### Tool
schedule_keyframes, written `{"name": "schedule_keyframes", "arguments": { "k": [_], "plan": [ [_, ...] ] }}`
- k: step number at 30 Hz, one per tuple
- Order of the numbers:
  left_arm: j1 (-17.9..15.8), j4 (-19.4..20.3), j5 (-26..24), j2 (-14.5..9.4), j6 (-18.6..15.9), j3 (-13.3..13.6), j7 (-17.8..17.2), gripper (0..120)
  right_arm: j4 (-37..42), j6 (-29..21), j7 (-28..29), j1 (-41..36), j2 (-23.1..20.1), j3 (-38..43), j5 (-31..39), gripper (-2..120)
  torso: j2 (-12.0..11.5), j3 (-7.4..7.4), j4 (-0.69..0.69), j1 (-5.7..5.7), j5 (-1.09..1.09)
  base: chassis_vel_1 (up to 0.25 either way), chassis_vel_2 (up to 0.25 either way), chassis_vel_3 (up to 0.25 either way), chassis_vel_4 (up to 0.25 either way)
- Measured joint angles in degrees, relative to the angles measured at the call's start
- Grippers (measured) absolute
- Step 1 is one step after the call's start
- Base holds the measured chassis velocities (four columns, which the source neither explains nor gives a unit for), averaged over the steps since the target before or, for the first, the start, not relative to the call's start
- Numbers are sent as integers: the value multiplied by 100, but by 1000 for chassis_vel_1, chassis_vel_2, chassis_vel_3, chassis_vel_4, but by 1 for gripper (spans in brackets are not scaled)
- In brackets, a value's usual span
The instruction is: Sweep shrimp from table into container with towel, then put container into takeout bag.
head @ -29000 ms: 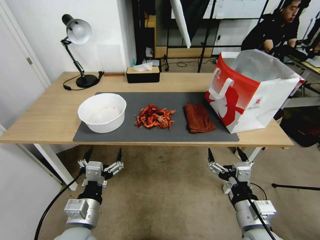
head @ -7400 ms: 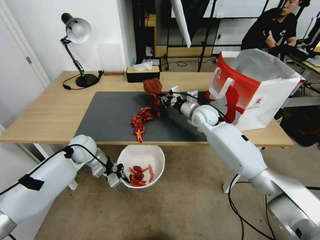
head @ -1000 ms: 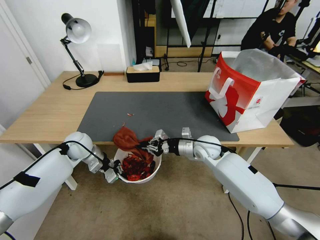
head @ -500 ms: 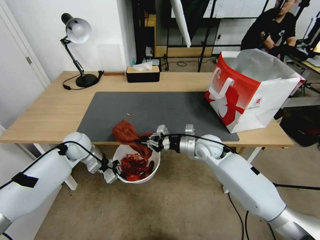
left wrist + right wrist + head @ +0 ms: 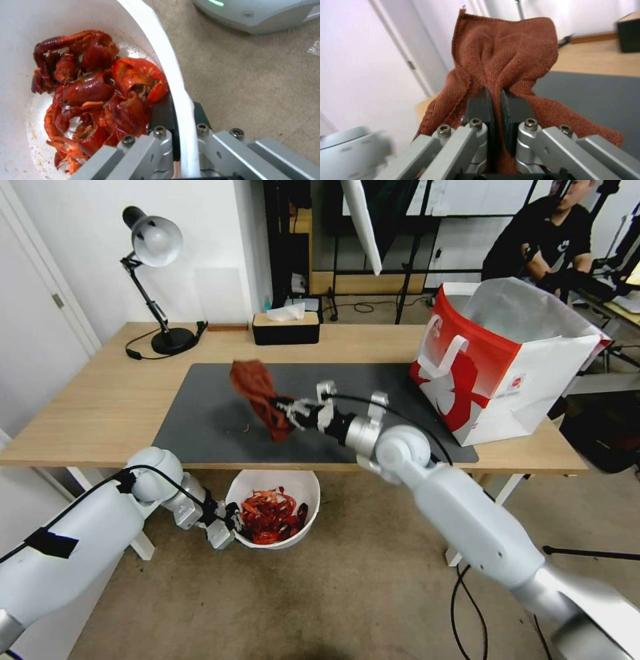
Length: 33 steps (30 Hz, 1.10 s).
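Below the table's [image 5: 93,407] front edge hangs the white container [image 5: 297,488], with my left gripper [image 5: 227,519] shut on its rim. It holds a heap of red shrimp [image 5: 268,513]. Up close, the left gripper [image 5: 180,110] pinches the container wall [image 5: 163,57] beside the shrimp [image 5: 100,95]. My right gripper [image 5: 285,412] is shut on the rust-brown towel [image 5: 255,383], held bunched above the grey mat [image 5: 373,400]. In the right wrist view the gripper [image 5: 495,96] clamps a fold of the towel [image 5: 506,50]. One small shrimp scrap [image 5: 245,429] lies on the mat. The red-and-white takeout bag [image 5: 500,360] stands open at the table's right end.
A desk lamp [image 5: 157,243] and a black tissue box [image 5: 285,328] stand along the table's far edge. Beige carpet [image 5: 347,593] lies under the container. A person sits in the room behind the bag.
My right gripper has carried the towel up from just above the container and back over the mat. The left gripper still holds the container below the table edge.
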<state>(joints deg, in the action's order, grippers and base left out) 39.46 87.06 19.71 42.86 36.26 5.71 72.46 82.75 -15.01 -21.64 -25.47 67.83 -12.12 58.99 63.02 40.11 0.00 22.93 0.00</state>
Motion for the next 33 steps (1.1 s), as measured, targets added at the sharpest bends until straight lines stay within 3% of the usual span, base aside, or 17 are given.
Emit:
{"name": "schedule_keyframes", "arguments": {
  "k": [10, 17, 33],
  "plan": [
    [80, -28, 22, -23, 25, -94, 5, 0, -1439, 85, 112, 950, 597, -173, -429, 4, 0, -1, 1, 0, 0, 0, 0, 0, 0],
    [230, -20, 32, -92, 50, -240, 6, 0, -2645, -145, 34, 1401, 1006, -265, -1312, 4, 0, 0, 0, 0, 0, 0, 0, 0, 0],
    [279, 18, 48, -133, 47, -297, 5, 0, -3258, -239, -899, 1563, 1034, -606, -2250, 4, 0, -1, -1, -2, 0, 0, 0, 0, 0]
  ]
}}
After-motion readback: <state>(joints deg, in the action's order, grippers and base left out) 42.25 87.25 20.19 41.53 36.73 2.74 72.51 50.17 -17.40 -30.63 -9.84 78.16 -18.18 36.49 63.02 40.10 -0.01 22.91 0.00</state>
